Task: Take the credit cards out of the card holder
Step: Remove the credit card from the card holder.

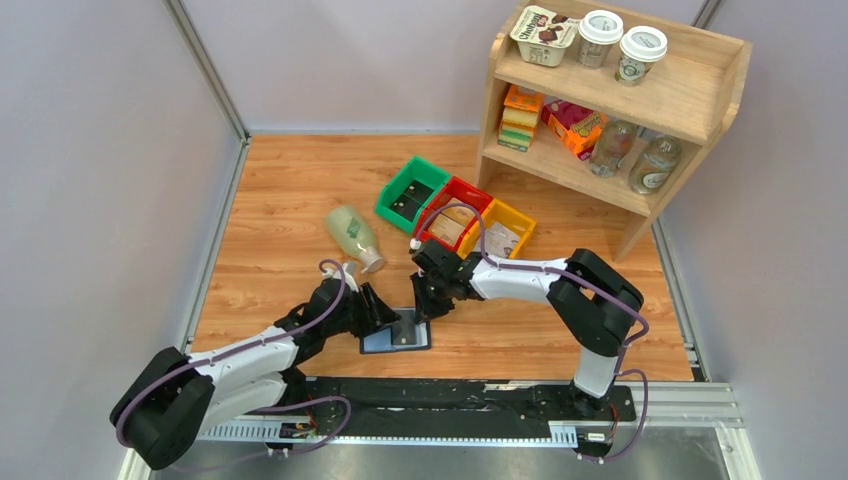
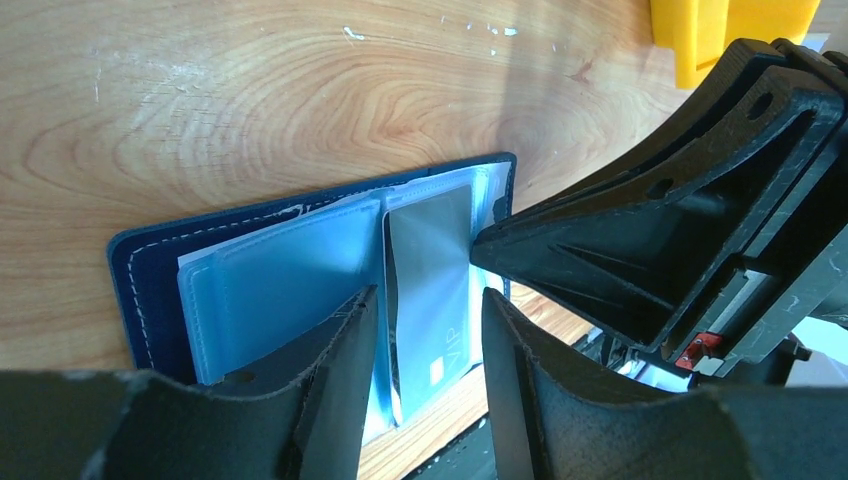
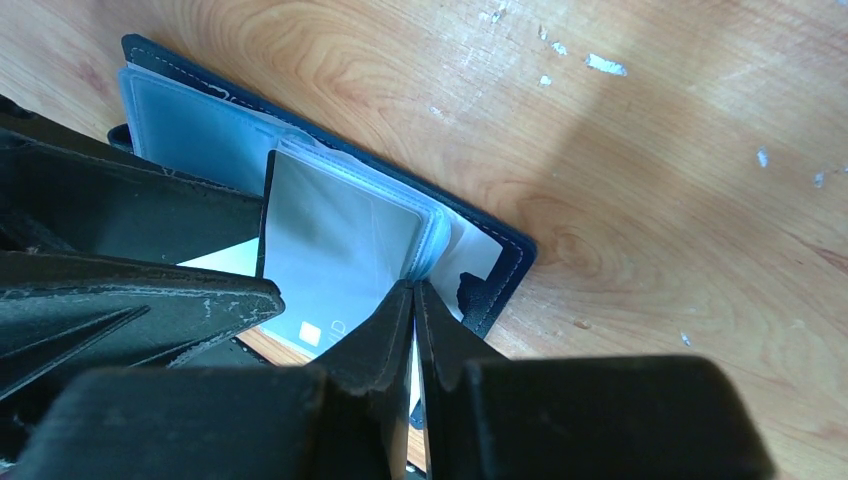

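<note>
Here, overhead view: the card holder lies open on the table near its front edge, with the left gripper over its left half and the right gripper at its upper right.
Overhead, bystanders: green bin, red bin and yellow bin stand in a row beyond; a bottle lies on its side beside them.
Left wrist view, jaws: spread, with the fingers on either side of a grey credit card that sits in a clear sleeve; neither pad appears to touch it.
Left wrist view, neighbour: the right gripper's tip meets the sleeve edge just beside that card.
Right wrist view, jaws: pressed together at the sleeve edge, apparently pinching one clear leaf of the card holder.
Risk, left: closing on sleeve and card together would probably drag the whole holder instead of freeing the card.
Risk, right: the thin plastic may slip from the pinch, letting the holder lift or fold.
Risk, crowding: the two grippers sit very close, so a sideways move could knock them together.
Hidden: how many cards the pale sleeves hold cannot be told; much of the holder is covered overhead; whether a leaf truly sits between the right fingers is hard to make out.
</note>
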Controlling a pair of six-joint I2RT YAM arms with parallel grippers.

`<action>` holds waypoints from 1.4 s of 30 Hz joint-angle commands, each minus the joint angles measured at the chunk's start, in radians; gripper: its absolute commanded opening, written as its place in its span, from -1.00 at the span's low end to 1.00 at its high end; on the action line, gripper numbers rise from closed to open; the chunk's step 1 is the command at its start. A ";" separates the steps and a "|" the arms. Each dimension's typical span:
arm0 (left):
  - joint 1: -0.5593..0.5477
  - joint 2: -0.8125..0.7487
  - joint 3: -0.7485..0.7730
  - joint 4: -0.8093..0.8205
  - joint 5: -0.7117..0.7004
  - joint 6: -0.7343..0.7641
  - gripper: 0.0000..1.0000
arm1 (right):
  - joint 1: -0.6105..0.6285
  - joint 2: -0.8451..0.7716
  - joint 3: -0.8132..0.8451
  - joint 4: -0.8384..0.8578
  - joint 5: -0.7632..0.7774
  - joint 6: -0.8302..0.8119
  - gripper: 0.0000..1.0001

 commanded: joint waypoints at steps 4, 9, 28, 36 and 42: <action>0.003 0.091 -0.026 0.164 0.070 -0.036 -0.05 | 0.010 0.046 -0.050 -0.028 0.011 0.003 -0.78; 0.003 0.139 -0.049 0.272 0.110 -0.050 -0.28 | 0.012 0.052 -0.061 -0.008 0.003 0.012 -0.79; 0.003 -0.170 -0.075 0.206 0.083 -0.085 -0.69 | 0.009 0.076 -0.078 0.015 -0.005 0.022 -0.80; 0.003 -0.202 -0.016 0.035 0.057 -0.051 -1.00 | 0.010 0.076 -0.081 0.013 0.001 0.023 -0.80; 0.009 -0.285 0.066 -0.352 -0.047 -0.010 -1.00 | 0.007 0.081 -0.082 0.010 0.004 0.022 -0.81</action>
